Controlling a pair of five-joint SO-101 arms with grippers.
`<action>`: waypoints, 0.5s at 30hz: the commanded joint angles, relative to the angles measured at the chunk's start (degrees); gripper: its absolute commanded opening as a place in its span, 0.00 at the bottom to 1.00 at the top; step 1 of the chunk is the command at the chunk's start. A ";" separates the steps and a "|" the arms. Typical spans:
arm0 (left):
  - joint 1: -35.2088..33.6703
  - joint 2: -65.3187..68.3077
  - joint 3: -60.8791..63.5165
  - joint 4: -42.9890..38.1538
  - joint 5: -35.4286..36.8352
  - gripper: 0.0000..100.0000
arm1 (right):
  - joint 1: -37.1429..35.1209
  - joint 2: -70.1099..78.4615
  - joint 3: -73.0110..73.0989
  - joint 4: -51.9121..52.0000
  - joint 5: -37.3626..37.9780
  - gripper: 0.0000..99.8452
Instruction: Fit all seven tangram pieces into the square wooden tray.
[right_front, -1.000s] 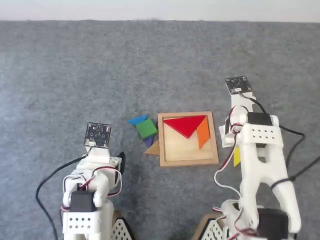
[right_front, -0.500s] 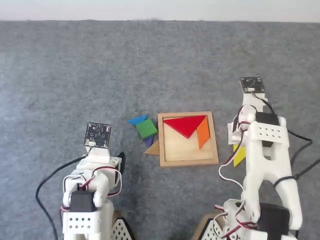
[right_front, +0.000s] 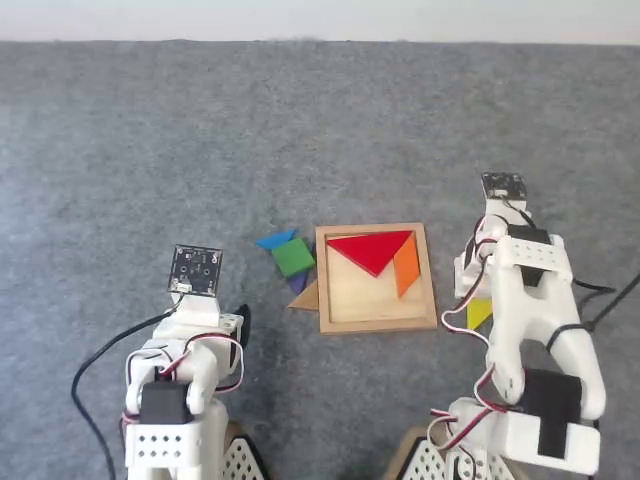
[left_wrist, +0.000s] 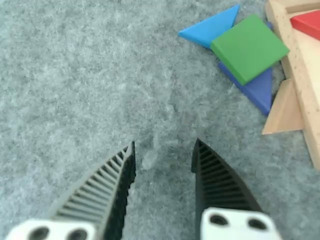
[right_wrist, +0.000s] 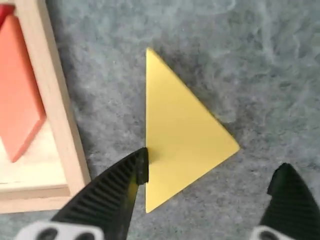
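My tray (right_front: 378, 322) has the red piece (right_front: 370, 250) and orange piece (right_front: 405, 268) in. Five are left outside. My right pincer (right_wrist: 212, 167) is wide apart around the yellow piece (right_wrist: 177, 140). My left pincer (left_wrist: 164, 146) is apart too, holding nothing.

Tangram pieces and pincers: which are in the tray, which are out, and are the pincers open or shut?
wooden tray, partly filled
red triangle, in tray
orange piece, in tray
yellow triangle, outside tray, flat on carpet
green square, outside tray
light blue triangle, outside tray
dark blue piece, outside tray
tan triangle, outside, against tray
left pincer, open, empty
right pincer, open over yellow triangle
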 joint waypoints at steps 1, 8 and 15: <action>-0.18 -0.62 -0.66 0.09 0.53 0.18 | 0.13 -0.22 -1.32 -3.03 0.09 0.33; -0.18 -0.62 -0.66 0.09 0.53 0.18 | -4.35 5.49 -2.11 -4.26 0.44 0.29; -0.18 -0.62 -0.66 0.09 0.53 0.18 | -1.89 12.88 -8.53 -0.84 -0.09 0.29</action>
